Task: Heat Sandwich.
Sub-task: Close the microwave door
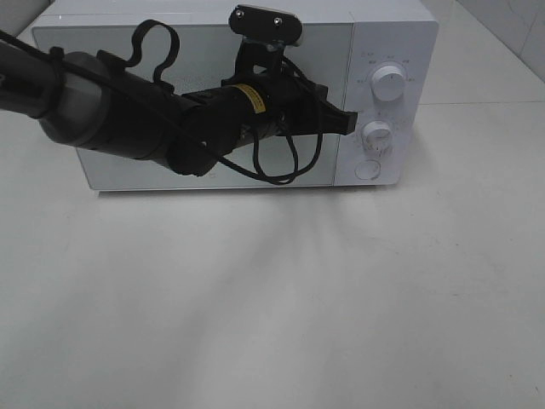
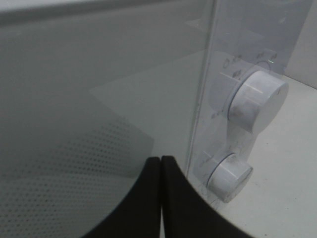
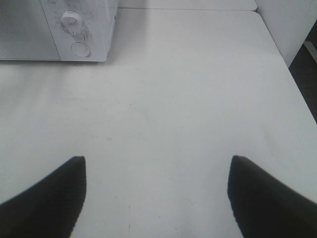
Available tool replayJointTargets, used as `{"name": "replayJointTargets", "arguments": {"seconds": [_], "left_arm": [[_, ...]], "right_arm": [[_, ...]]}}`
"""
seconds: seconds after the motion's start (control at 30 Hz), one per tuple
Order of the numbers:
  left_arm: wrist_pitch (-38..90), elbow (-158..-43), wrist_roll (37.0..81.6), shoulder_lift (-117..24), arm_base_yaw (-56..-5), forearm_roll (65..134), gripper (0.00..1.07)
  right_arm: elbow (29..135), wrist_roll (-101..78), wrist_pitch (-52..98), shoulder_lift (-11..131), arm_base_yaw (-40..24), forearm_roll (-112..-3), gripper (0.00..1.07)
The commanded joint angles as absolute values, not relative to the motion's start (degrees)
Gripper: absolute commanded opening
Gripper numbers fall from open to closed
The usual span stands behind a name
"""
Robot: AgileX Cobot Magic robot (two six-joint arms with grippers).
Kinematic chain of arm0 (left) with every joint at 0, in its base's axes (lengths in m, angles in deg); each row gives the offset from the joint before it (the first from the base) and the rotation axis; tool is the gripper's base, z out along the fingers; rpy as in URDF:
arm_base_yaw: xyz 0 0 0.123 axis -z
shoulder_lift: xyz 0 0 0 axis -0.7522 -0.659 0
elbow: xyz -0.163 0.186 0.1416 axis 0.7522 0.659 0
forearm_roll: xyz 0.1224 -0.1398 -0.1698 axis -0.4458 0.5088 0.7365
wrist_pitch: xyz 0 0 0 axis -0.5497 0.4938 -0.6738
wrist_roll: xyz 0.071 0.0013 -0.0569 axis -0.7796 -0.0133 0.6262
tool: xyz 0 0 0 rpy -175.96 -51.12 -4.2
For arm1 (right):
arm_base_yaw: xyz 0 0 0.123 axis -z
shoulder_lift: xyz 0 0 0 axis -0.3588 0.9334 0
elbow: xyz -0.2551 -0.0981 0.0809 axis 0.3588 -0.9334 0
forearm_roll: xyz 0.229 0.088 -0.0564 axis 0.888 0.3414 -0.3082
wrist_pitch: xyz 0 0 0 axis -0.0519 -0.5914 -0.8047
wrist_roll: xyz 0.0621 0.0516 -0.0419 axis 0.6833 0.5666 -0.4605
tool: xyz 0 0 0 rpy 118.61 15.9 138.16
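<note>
A white microwave stands at the back of the table with its door closed. Its panel carries an upper knob, a lower knob and a round button. My left gripper is shut and empty, its tip at the door's edge, just left of the lower knob. In the left wrist view the shut fingers sit against the glass door beside the lower knob. My right gripper is open and empty over bare table. The sandwich is out of view.
The white table stretches in front of the microwave. The microwave shows at the far corner of the right wrist view. The table's edge and a white wall lie to the right.
</note>
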State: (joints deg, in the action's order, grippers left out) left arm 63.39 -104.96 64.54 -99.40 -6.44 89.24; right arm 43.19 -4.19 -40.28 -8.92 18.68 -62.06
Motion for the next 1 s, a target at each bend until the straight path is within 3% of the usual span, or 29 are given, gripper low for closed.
{"name": "replayJointTargets", "arguments": {"seconds": [0.03, 0.8, 0.9, 0.93, 0.97, 1.0], "left_arm": [[65.63, -103.98, 64.88, -97.39, -7.12, 91.77, 0.0], [62.93, -79.69, 64.82, -79.0, -4.55, 91.59, 0.02], [55.88, -78.32, 64.76, -75.45, -4.55, 91.54, 0.38], [55.88, -78.32, 64.76, -75.45, -4.55, 91.54, 0.38], [51.76, -78.2, 64.71, -73.84, -4.55, 91.59, 0.69], [49.98, -78.09, 64.71, -72.98, -4.55, 91.59, 0.84]], "right_arm": [[43.19, -4.87, -39.94, -10.41, 19.08, -61.95, 0.76], [43.19, -4.87, -39.94, -10.41, 19.08, -61.95, 0.76], [43.19, -4.87, -39.94, -10.41, 19.08, -61.95, 0.76], [43.19, -4.87, -39.94, -10.41, 19.08, -61.95, 0.76], [43.19, -4.87, -39.94, -10.41, 19.08, -61.95, 0.76], [43.19, -4.87, -39.94, -10.41, 19.08, -61.95, 0.76]]}}
